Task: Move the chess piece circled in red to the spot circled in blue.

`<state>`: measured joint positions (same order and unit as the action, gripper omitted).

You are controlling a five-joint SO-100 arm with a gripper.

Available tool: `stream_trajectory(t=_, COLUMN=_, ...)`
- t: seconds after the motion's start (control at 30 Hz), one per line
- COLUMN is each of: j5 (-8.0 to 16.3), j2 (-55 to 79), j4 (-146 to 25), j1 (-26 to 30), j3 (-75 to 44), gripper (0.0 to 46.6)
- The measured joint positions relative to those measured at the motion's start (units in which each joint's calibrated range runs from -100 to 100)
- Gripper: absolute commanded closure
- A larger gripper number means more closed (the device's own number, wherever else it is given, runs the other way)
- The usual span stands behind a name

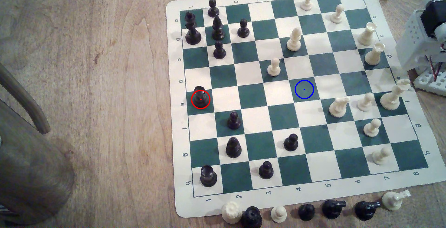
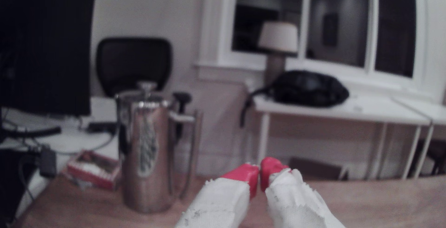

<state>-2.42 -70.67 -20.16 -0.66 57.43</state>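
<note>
Chess mat (image 1: 299, 195) lies on wooden table (image 1: 96, 73).

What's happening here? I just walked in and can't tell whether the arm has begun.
Nothing has been moved yet. The black rook ringed in red stands untouched on its green square at the exterior view's left edge of the chessboard. The blue-ringed square sits bare in the same row. The arm's base is at that view's right edge, and the gripper holds nothing, its red-tipped jaws closed, pointed out toward the room.
</note>
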Motion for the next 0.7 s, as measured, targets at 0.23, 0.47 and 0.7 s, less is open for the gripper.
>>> stream_trajectory(t=0.23, j5=1.61, j2=14.50, j4=-3.98, j1=4.35, j3=-10.57, gripper=40.7)
stream_trajectory(t=0.47, j5=4.20, j2=32.68, j4=-13.94, j1=6.27, j3=-26.48, gripper=27.9)
stream_trajectory(t=0.7, j5=4.74, j2=48.26, j4=-20.72, j1=2.95, j3=-33.35, gripper=26.8)
